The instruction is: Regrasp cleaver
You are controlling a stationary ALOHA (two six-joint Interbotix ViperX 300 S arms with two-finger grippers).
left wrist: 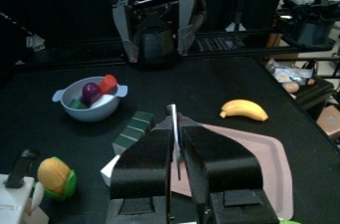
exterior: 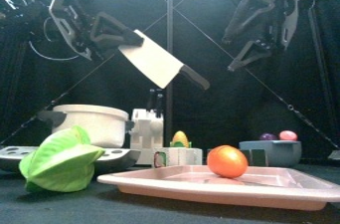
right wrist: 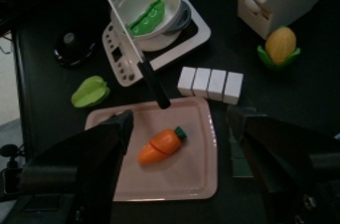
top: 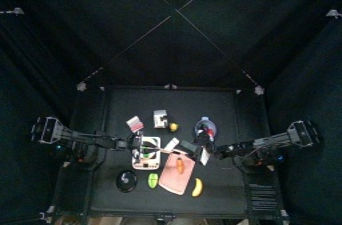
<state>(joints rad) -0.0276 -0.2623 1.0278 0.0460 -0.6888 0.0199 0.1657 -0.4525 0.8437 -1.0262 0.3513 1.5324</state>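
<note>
Nearest the table's front edge: pink tray [exterior: 265, 190] carrying a carrot [exterior: 228, 161]. Beside the tray: green pepper-like vegetable [exterior: 60, 161].

Behind these: white pot [exterior: 93, 123] on a toy stove, white knife block [exterior: 150, 128], corn cob [exterior: 178, 139]. To the right: blue bowl [exterior: 269, 152] holding small fruit. Banana [left wrist: 244, 110] lies on the table [left wrist: 54, 69], beside the tray.

Above the table, mid-air: cleaver [exterior: 157, 59], blade tilted, black handle slanting down toward the right arm's side. The left gripper [left wrist: 174, 166] holds it, jaws closed on the thin blade, which shows edge-on between them in the left wrist view.

Farthest: right gripper [exterior: 246, 54], hanging high, jaws spread wide and empty. It is near the handle but apart from it. In the right wrist view the handle [right wrist: 154, 84] crosses ahead of the open jaws, not between them.

Progress, as judged: cleaver is lifted and presented by the left arm. The handover grasp is not yet made. Remaining: right jaws close on the handle, left jaws let go of the blade.
</note>
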